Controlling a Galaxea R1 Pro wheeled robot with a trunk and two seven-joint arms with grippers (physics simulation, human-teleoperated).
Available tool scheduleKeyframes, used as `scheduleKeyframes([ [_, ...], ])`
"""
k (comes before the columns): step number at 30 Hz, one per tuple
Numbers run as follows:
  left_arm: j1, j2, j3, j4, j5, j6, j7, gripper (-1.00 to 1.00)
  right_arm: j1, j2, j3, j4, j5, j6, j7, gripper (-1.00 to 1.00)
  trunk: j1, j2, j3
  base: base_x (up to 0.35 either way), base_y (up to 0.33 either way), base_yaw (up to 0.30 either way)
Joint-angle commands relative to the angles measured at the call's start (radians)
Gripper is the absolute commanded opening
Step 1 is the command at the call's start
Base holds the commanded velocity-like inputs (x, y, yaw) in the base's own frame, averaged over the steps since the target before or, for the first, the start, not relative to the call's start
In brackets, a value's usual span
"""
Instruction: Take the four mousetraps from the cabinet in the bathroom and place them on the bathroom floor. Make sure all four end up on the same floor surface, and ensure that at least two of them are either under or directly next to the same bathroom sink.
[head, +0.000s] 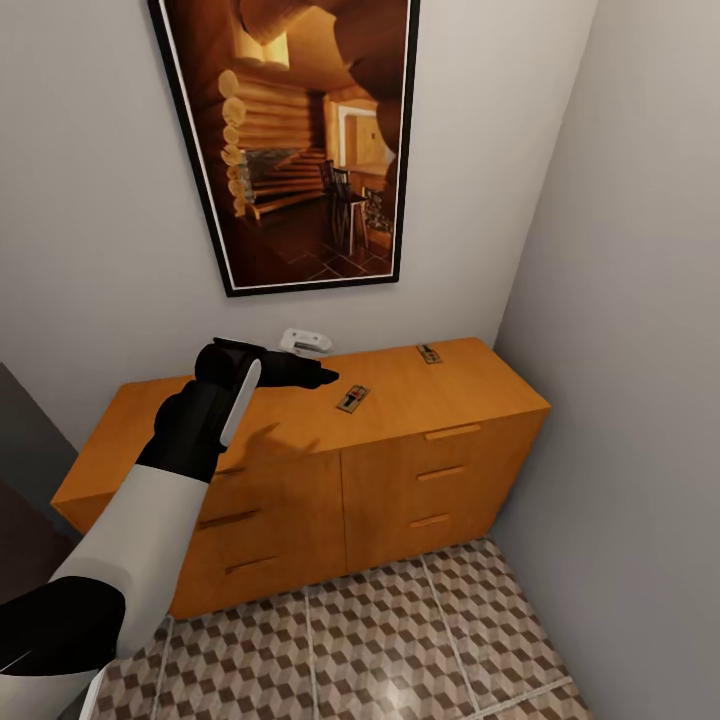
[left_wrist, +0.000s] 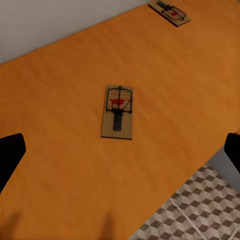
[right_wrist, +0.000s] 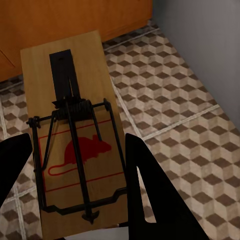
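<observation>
Two mousetraps lie on the flat top of the orange-brown cabinet (head: 300, 470): one (head: 352, 398) near the middle, one (head: 429, 353) toward the far right corner. My left gripper (head: 322, 377) hovers over the top just left of the middle trap. In the left wrist view that trap (left_wrist: 118, 111) lies ahead between the wide-apart fingers (left_wrist: 10, 155), so the gripper is open; the second trap (left_wrist: 170, 11) lies further off. My right gripper (right_wrist: 77, 145) is shut on a third mousetrap (right_wrist: 70, 115), holding it flat above the cube-patterned floor (right_wrist: 175, 100) near the cabinet's base.
A small white part of my left arm shows against the wall. A large framed picture (head: 300, 140) hangs above. A grey wall (head: 640, 350) closes the right side. Patterned floor (head: 400, 640) stretches in front of the drawers.
</observation>
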Motion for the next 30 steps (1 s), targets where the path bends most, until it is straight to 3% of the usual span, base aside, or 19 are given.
scheduleKeyframes([
  [1,-0.001,0.000,0.000,-0.001,-0.001,0.005,-0.002,1.00,0.000,0.000,0.007,0.000,-0.011,-0.002,0.005,-1.00,0.000,-0.001,-0.001,0.000,0.000,0.000],
  [30,0.000,0.001,0.000,0.007,0.001,0.005,-0.002,1.00,0.000,0.000,0.007,0.000,-0.010,-0.002,0.006,-1.00,0.000,-0.001,-0.023,0.008,0.000,0.000],
])
